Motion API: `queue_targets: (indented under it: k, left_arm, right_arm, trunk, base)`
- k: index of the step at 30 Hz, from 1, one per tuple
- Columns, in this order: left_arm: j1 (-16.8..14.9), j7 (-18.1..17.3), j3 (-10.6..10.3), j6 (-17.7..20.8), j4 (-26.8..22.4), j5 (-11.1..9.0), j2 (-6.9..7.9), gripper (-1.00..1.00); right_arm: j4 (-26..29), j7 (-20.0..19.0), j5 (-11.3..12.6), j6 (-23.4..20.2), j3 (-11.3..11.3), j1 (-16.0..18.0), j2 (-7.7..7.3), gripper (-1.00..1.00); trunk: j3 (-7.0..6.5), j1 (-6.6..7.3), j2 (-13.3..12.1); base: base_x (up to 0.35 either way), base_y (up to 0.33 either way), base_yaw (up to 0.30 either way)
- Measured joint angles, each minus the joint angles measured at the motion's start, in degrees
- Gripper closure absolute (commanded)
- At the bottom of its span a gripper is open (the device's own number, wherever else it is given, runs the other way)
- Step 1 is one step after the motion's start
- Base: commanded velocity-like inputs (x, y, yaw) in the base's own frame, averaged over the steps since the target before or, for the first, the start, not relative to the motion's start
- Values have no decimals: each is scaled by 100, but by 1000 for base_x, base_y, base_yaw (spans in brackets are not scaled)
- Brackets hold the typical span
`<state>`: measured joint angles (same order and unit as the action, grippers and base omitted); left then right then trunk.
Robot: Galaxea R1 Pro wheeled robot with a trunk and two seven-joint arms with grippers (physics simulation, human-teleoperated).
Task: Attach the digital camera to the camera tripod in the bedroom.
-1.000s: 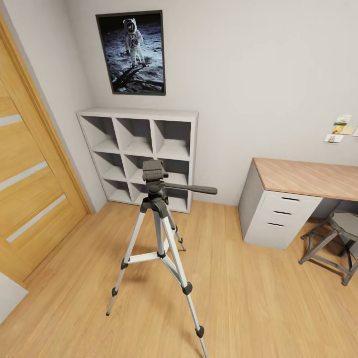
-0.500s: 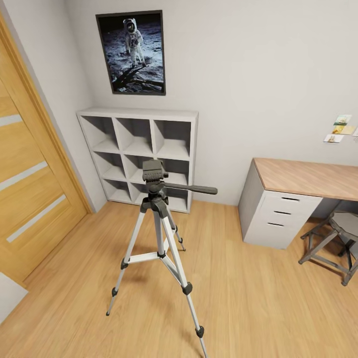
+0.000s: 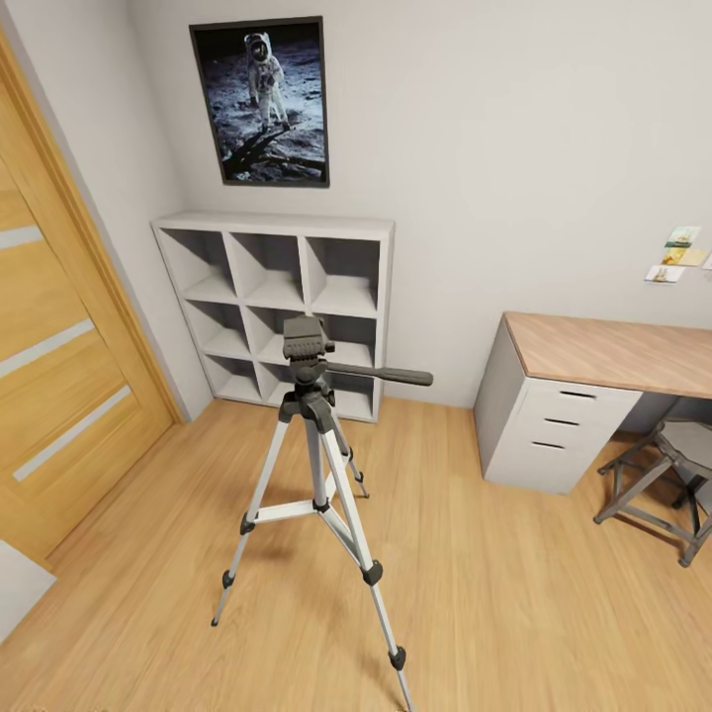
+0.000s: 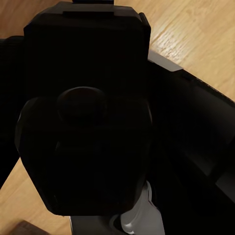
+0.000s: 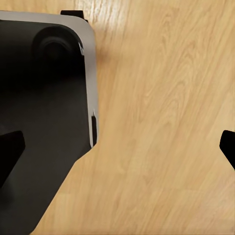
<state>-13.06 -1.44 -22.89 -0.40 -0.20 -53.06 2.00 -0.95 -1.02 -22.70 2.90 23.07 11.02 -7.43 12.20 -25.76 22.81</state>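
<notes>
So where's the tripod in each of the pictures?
Head view: the camera tripod stands mid-picture on the wood floor, before the white shelf.
Left wrist view: a dark shape over the wood floor.
Right wrist view: wood floor beside a grey-edged shape.
Shared landmark: the wood floor.

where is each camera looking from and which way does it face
Head view: high on the robot, facing forward and down at the camera tripod, cube shelf and desk.
Left wrist view: on the left arm, facing a dark robot part against the floor.
Right wrist view: faces down at the floor, dark robot body alongside.
Shared: wood plank floor.
</notes>
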Motion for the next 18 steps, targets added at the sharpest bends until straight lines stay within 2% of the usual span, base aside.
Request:
queue_targets:
  k: [18]
  left_arm:
    - [0,0,0,-3,1,0,-2,100]
  right_arm:
    - [0,-1,0,2,-1,0,-10,-100]
  trunk:
    - [147,0,0]
  base:
    - [0,0,0]
